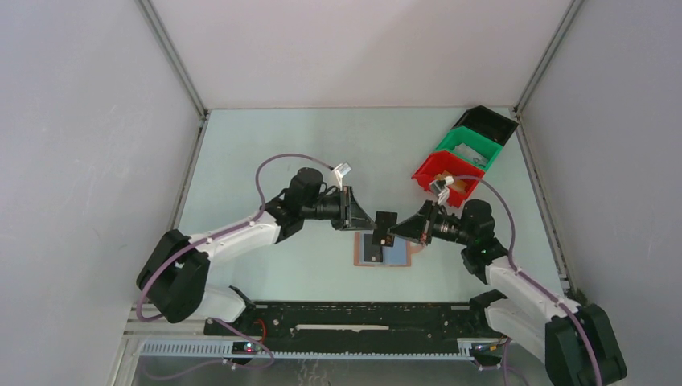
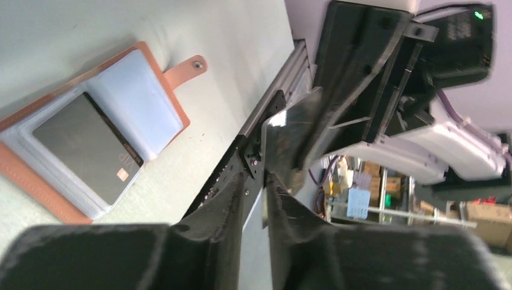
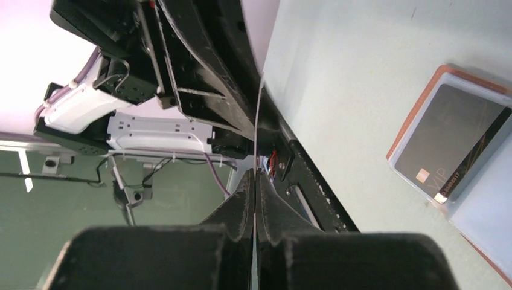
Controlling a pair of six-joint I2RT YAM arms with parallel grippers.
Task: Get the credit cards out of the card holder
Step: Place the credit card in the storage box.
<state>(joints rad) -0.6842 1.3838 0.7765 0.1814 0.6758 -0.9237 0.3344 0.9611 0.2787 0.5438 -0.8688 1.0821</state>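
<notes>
Right wrist view shows the right gripper [image 3: 255, 178] clamped on a black credit card [image 2: 290, 142], held edge-on above the table [image 2: 211, 36]. At the card's other end, the left gripper [image 2: 261, 184] has its fingers slightly apart. Below, the card holder [image 2: 142, 99] lies open, a second black card [image 2: 84, 148] in its sleeve.

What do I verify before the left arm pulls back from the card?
1. Right gripper shut on held card: ok.
2. Left gripper off the card: cannot tell; jaws stand slightly apart, but the card's edge sits between them.
3. Held card lifted off the table: ok.
4. Card holder lying open and flat: ok.
5. Holder emptied: not ok; VIP card sits in its sleeve.
</notes>
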